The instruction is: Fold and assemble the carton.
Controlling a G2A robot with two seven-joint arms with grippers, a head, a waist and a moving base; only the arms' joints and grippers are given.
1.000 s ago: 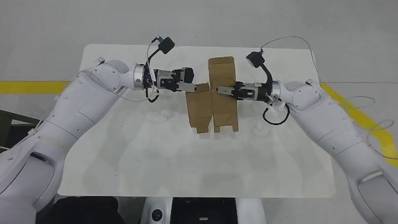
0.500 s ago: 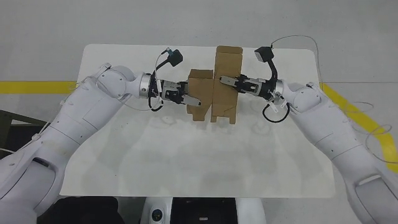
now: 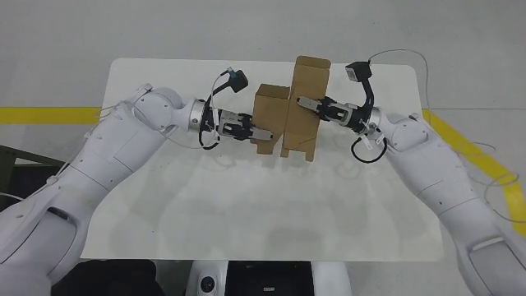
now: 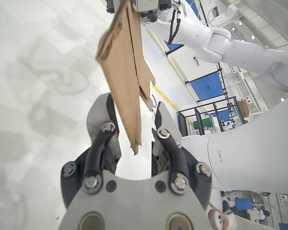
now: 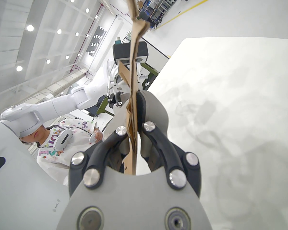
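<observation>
1. Left end effector (image 4: 134,111): fingers spread, with the lower edge of a carton (image 3: 306,127) panel running between them. One finger (image 4: 109,112) lies against the cardboard; the other stands clear of it.
2. Right end effector (image 5: 134,100): fingers pressed together, pinching a doubled cardboard edge of the carton. In the top view it grips the taller panel from the right side.
3. Carton: plain brown cardboard, partly unfolded and held up off the bench (image 3: 164,214) between the two arms, over the bench's far-middle area. A tall panel sits to the right and a shorter one to the left, and the two meet along a fold. The near edges show notched flaps.
4. Bench: white, matte, rounded corners, with faint grey smudges on its surface.
5. Room, top view: pale grey floor (image 3: 246,8) all round. A yellow line (image 3: 41,115) runs off to the left of the bench, and another slants away on the right.
6. Room, left wrist view: blue panels (image 4: 210,86) and black-framed racks (image 4: 196,120) stand beyond the bench.
7. Room, right wrist view: rows of round ceiling lights (image 5: 30,27) on a white ceiling, with more shelving far off.
</observation>
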